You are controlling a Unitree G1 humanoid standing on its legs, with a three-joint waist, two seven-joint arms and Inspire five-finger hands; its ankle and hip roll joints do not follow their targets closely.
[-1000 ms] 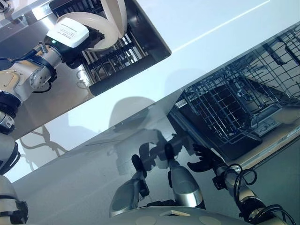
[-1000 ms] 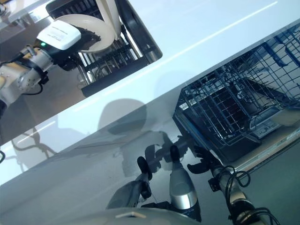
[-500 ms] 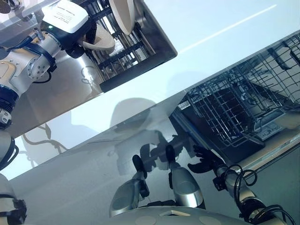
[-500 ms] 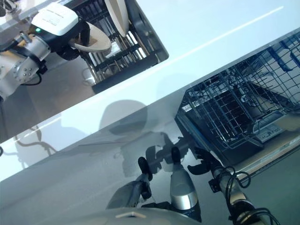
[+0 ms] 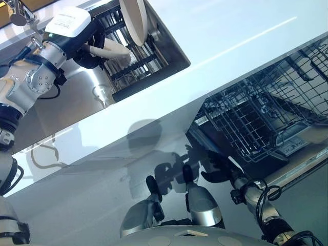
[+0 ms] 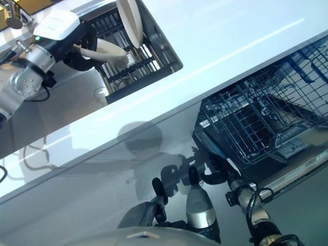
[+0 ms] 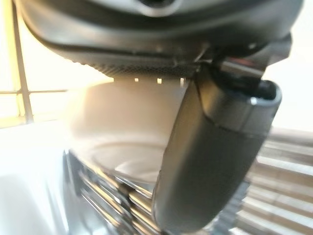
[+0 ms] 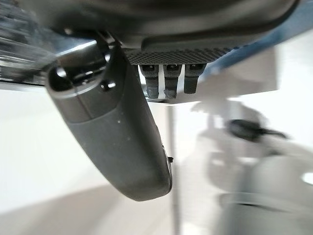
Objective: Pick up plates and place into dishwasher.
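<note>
My left hand point(image 5: 86, 45) is at the far left over the black dish rack point(image 5: 154, 59), shut on a white plate point(image 5: 110, 49). The plate is tilted nearly on edge, lifted off the rack's bars. In the left wrist view the plate point(image 7: 122, 132) sits under the palm with the thumb point(image 7: 215, 161) curled across its rim. A second white plate point(image 6: 129, 20) stands upright in the rack beside it. The wire dishwasher basket point(image 5: 266, 118) is pulled out at the right. My right hand point(image 5: 218, 171) hangs low beside the basket's near corner, fingers relaxed and holding nothing.
The dish rack sits in a steel sink area point(image 5: 61, 113) with a small drain fitting point(image 5: 98, 92). A long white counter point(image 5: 230, 31) runs between the sink and the dishwasher. The open dishwasher door point(image 5: 302, 154) lies below the basket.
My left hand has drawn the plate out of the rack and tipped it from nearly flat to nearly upright. The view shifted slightly. My right hand rose a little toward the basket.
</note>
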